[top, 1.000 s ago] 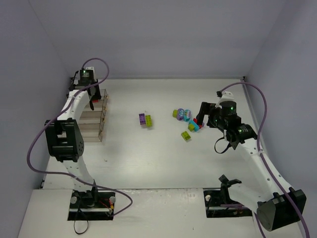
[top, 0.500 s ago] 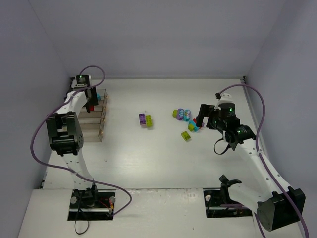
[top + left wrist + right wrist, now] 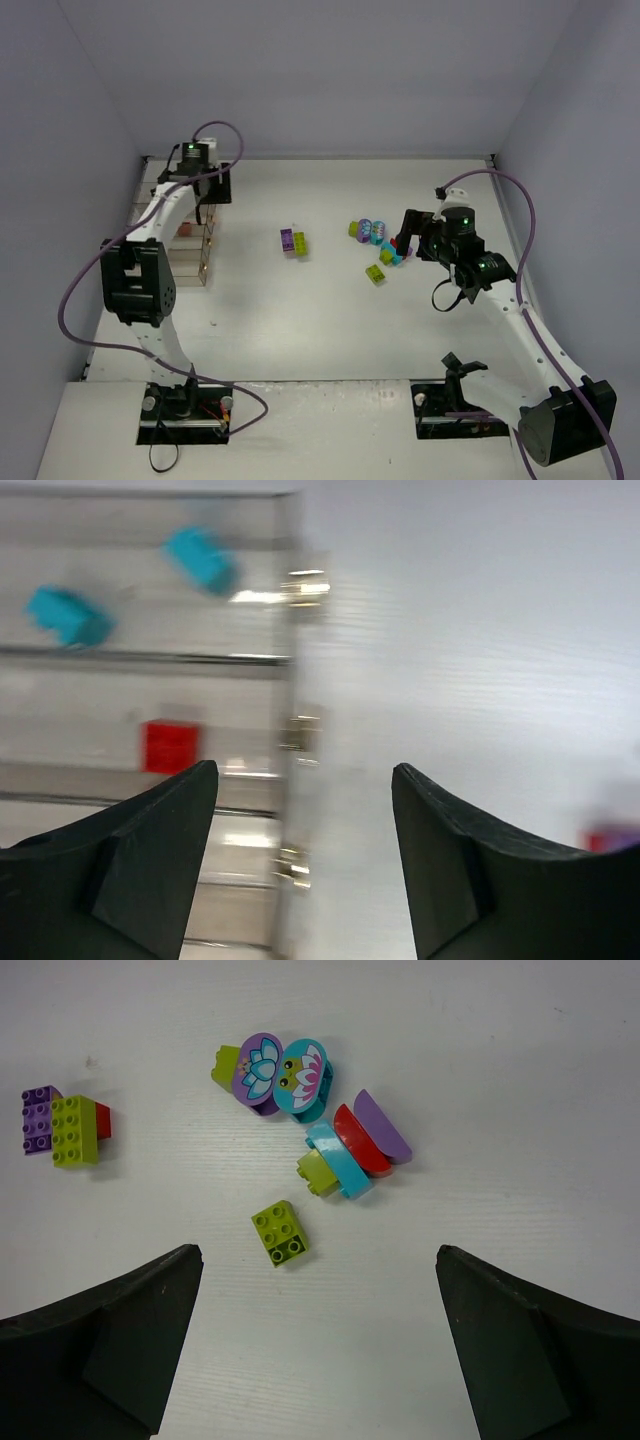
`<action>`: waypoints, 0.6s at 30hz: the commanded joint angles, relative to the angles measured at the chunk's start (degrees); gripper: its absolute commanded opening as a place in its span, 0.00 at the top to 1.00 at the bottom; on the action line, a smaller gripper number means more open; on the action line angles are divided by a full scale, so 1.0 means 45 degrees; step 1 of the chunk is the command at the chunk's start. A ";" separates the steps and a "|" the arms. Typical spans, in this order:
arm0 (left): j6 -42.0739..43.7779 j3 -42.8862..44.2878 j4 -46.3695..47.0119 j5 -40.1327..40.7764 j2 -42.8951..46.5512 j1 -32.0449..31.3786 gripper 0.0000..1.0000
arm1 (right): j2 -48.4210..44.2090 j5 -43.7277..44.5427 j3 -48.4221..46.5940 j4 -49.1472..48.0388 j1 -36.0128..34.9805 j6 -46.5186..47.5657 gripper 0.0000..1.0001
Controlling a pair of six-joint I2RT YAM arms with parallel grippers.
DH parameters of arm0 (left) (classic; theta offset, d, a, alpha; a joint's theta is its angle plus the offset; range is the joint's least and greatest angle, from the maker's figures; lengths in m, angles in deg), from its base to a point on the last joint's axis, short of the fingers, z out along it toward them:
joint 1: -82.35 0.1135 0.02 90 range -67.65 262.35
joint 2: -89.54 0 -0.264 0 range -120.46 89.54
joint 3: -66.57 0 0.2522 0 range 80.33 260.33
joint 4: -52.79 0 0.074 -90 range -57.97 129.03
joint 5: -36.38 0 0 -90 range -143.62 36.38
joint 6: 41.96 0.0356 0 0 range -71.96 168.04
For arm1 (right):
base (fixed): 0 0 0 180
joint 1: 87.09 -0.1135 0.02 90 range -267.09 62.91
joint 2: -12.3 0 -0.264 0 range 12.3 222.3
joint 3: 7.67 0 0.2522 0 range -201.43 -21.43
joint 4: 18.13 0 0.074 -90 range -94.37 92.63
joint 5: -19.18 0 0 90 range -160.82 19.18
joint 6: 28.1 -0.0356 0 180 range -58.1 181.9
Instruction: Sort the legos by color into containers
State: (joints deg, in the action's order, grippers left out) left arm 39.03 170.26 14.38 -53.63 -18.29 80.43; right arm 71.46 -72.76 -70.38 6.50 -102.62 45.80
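Legos [image 3: 280, 1233], studded lime, purple, cyan and red, lie scattered; left hand [image 3: 301, 772] and right hand [image 3: 318, 1254] gape empty.

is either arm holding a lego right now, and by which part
Nothing is held. The left gripper is open by the containers with nothing between its fingers; the right gripper is open above the loose legos.

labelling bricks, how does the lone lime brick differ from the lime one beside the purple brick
The lone lime brick is square, skewed and touches nothing; the other lime brick is longer and sits between a purple brick and a red brick. Both are lime, studs up.
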 commanded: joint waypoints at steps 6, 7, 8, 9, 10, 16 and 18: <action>0.0480 -0.0161 0.0828 -0.2047 0.2107 -0.5444 0.35 | -0.0040 0.1091 -0.0061 -0.0620 -0.0084 -0.0600 0.00; 0.0461 -0.0180 0.0886 -0.2029 0.1972 -0.5937 0.36 | -0.0079 0.1249 -0.0021 -0.0620 -0.0084 -0.0680 0.00; 0.0403 -0.0180 0.1080 -0.2087 0.1893 -0.6387 0.35 | -0.0157 0.1482 0.0018 -0.0542 -0.0084 -0.0758 0.00; 0.0305 -0.0199 0.1198 -0.2242 0.1796 -0.7184 0.35 | -0.0215 0.1775 0.0057 -0.0464 -0.0065 -0.0952 0.00; 0.0266 -0.0199 0.1296 -0.2282 0.1543 -0.7579 0.35 | -0.0235 0.2416 0.0057 -0.0386 -0.0045 -0.1031 0.00; 0.0362 0.0540 0.1863 -0.2710 -0.0115 -0.9883 0.35 | -0.0625 0.3711 0.0037 0.0648 0.1065 -0.1870 0.00; 0.0616 0.0737 0.1999 -0.2790 -0.0489 -1.0218 0.28 | -0.0782 0.3692 0.0115 0.0786 0.1437 -0.2027 0.00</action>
State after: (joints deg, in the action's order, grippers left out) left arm 40.43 169.82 20.00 -64.60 -19.71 35.95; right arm 70.41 -60.71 -69.79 9.56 -98.56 39.61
